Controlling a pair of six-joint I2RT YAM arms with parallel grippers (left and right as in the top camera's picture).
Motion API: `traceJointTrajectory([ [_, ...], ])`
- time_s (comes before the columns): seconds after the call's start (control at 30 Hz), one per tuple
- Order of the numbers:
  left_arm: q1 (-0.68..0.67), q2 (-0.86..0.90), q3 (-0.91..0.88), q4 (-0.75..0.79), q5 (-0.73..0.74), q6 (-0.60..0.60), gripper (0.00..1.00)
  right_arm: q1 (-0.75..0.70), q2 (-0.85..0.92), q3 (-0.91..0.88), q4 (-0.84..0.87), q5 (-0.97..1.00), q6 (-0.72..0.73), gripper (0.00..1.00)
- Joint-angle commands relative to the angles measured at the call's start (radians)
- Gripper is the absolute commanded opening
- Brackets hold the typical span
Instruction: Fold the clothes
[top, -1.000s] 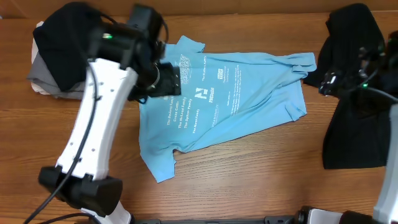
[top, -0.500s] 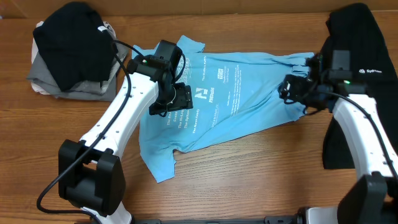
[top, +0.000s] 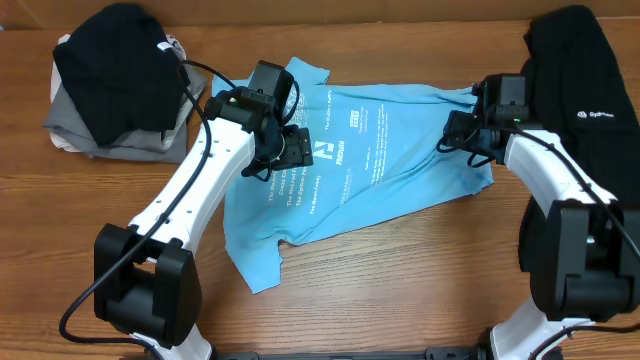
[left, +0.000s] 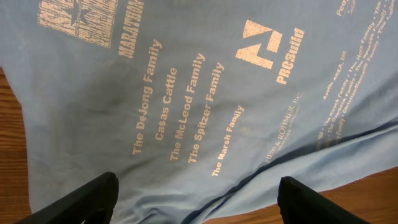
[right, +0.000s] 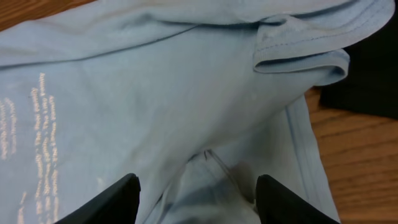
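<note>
A light-blue T-shirt (top: 380, 160) with white printed text lies spread on the wooden table, rumpled at its right end. It fills the left wrist view (left: 186, 93) and the right wrist view (right: 155, 106). My left gripper (top: 292, 150) hovers open over the shirt's printed left part, fingers wide apart (left: 193, 199). My right gripper (top: 455, 135) is open over the shirt's right end near a sleeve hem (right: 298, 59), fingers either side of a fold (right: 196, 199). A black garment (top: 575, 130) with a small white logo lies at the right.
At the back left a black garment (top: 110, 75) sits on top of a folded grey one (top: 110, 140). Bare wooden table (top: 400, 270) lies in front of the shirt. The black garment's edge shows in the right wrist view (right: 373, 81).
My left gripper came down from the back left onto the shirt's printed area. My right arm swung left from the black garment to the shirt's right end.
</note>
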Motion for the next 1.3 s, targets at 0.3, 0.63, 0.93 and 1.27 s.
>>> traceJointTrajectory([
  [0.3,-0.001,0.001,-0.010,0.004,-0.052,-0.014,0.85,0.001,0.089,-0.013,0.012,0.045,-0.004,0.49],
  [0.63,-0.001,0.001,-0.011,0.019,-0.053,-0.014,0.85,0.001,0.099,-0.015,0.063,0.029,-0.004,0.49],
  [0.93,-0.001,0.002,-0.011,0.028,-0.052,-0.014,0.85,0.011,0.160,-0.015,0.089,-0.056,-0.004,0.45],
  [1.27,-0.001,0.010,-0.011,0.026,-0.052,-0.014,0.85,0.011,0.169,-0.002,0.097,-0.060,-0.004,0.29],
])
